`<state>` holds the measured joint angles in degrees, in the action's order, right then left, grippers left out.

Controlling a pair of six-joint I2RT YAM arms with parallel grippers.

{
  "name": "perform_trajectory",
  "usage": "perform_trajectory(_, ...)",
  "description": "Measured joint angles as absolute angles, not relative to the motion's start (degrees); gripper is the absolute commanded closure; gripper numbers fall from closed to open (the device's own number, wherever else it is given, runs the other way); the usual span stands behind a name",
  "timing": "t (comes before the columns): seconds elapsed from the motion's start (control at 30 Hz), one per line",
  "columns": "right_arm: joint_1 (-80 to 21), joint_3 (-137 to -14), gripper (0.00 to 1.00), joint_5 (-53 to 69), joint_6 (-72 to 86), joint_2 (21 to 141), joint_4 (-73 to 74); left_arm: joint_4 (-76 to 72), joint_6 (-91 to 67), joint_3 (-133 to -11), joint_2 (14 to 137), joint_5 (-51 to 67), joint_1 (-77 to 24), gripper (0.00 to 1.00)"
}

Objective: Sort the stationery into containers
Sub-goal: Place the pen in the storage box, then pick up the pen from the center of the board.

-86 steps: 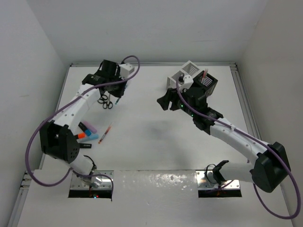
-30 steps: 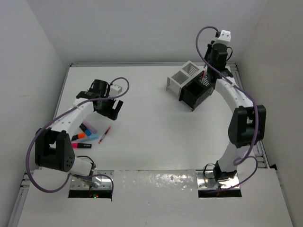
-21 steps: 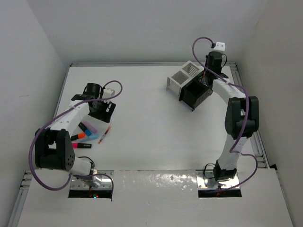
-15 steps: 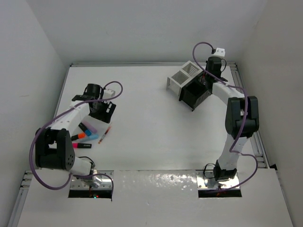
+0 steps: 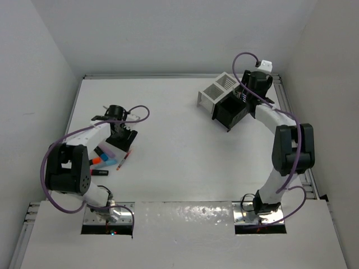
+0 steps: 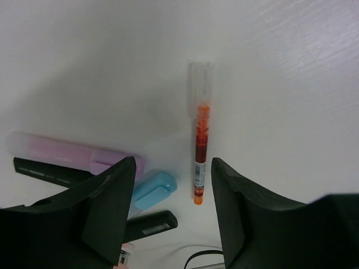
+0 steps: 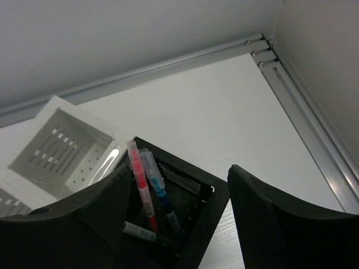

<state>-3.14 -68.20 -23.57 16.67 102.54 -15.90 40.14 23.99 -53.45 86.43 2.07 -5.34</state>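
My left gripper (image 6: 173, 162) (image 5: 120, 137) hangs open over the stationery on the left of the table. An orange pen (image 6: 199, 151) (image 5: 123, 159) lies flat just ahead of its fingers. To the left of the pen lie a purple highlighter (image 6: 73, 157) (image 5: 106, 150), a blue highlighter (image 6: 151, 188) and a black marker (image 6: 148, 224). My right gripper (image 7: 179, 168) (image 5: 247, 95) is open above the black container (image 7: 224, 196) (image 5: 230, 112). In that container stand a red pen (image 7: 139, 182) and a blue pen (image 7: 157, 185). The white container (image 7: 61, 145) (image 5: 216, 92) adjoins it.
An orange highlighter (image 5: 96, 161) and a further black marker (image 5: 98, 172) lie in the same cluster. A metal rail (image 7: 303, 95) runs along the table's back edge, close behind the containers. White walls enclose the table on the left, back and right.
The left arm has swung back and down toward the stationery cluster, with its jaws drawing closer together. The right gripper has settled lower by the black container and opened.
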Motion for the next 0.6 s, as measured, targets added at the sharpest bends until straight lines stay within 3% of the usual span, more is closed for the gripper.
perform_trajectory(0.2,-3.60,-65.30,0.30,-22.59,16.62,94.26,-16.73,40.66,26.74,-50.74,90.04,2.09,-6.61,0.50)
perform_trajectory(0.33,-4.97,-62.24,0.30,-21.93,16.23,88.27,-17.61,40.82,27.68,-49.12,92.36,1.87,-7.35,0.60)
perform_trajectory(0.5,-6.79,-57.84,0.30,-21.71,15.81,81.95,-18.09,40.80,28.08,-48.95,92.88,1.30,-8.82,0.78)
perform_trajectory(0.6,-7.99,-54.76,0.30,-21.69,15.42,78.35,-18.02,41.01,27.86,-49.23,93.14,1.23,-9.47,1.00)
